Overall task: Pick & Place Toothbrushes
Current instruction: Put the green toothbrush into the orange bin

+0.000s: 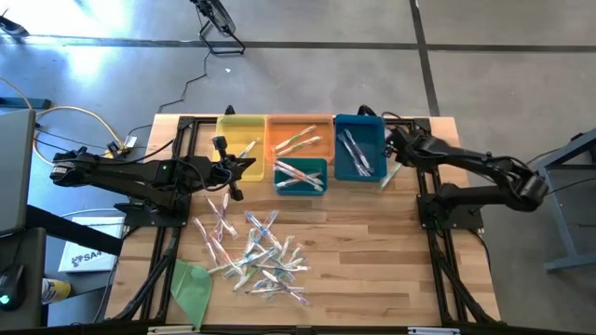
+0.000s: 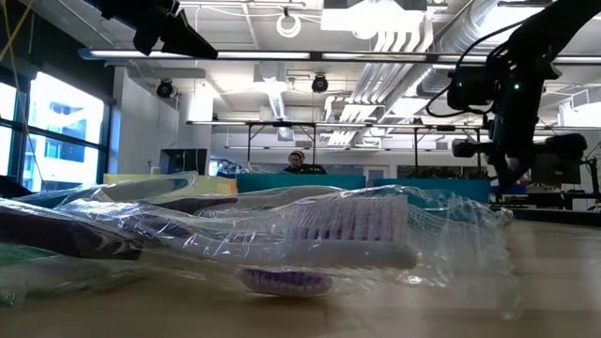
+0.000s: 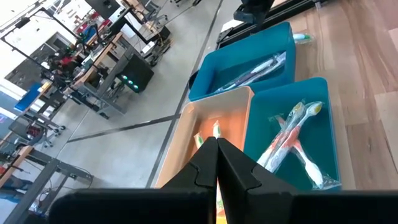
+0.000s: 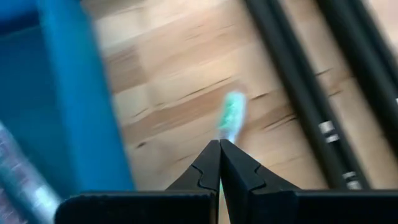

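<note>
On grained wood tabletop (image 1: 372, 242), thin clear-wrapped toothbrushes (image 1: 256, 251), glossy crinkled film

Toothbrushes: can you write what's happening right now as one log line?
left pincer: shut, empty, by yellow bin | right pincer: shut, beside blue bin, near green-tipped toothbrush on table | toothbrushes: many unsorted

The bins are yellow (image 1: 240, 131), orange (image 1: 300, 138), teal (image 1: 300, 175) and dark blue (image 1: 359, 146). Beside the black right gripper (image 4: 219, 144) lies a white toothbrush with a green head (image 4: 231, 118). The table (image 1: 372, 251) is light striped wood; the cloth (image 1: 191, 285) is green.
</note>
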`<control>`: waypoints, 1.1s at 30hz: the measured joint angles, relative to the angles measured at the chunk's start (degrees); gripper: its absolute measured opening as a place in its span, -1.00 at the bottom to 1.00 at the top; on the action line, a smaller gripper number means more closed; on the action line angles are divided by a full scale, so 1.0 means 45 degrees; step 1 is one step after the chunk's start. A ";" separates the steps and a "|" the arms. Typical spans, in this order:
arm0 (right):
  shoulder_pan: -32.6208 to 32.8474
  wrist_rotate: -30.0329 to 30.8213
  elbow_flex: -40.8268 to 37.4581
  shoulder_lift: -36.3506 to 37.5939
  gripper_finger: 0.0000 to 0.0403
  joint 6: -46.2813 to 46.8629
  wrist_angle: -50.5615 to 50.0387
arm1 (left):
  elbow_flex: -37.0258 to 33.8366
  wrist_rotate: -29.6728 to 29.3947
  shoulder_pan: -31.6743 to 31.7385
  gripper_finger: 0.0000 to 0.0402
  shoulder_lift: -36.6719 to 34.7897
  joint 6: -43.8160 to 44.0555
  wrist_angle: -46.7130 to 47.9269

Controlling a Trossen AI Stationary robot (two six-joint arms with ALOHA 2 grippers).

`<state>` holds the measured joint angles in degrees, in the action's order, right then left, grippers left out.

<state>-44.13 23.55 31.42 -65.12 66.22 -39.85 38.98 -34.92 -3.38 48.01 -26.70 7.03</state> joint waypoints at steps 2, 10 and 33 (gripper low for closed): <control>-0.0414 -0.0032 0.0000 0.0000 -0.99 -0.0150 -0.0077 | 0.0000 0.0000 -0.0001 -1.00 -0.0003 0.0000 -0.0005; -0.1252 -0.0365 0.0008 -0.0255 -0.99 -0.0958 0.0636 | 0.0000 0.0000 -0.0004 -1.00 -0.0002 0.0000 -0.0005; -0.1469 -0.1361 0.0019 -0.2014 -0.99 -0.1733 0.1212 | 0.0000 0.0000 0.0001 -1.00 0.0000 0.0010 -0.0007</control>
<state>-50.74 17.43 31.51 -74.19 58.42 -34.39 38.98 -34.92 -3.38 48.01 -26.65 7.00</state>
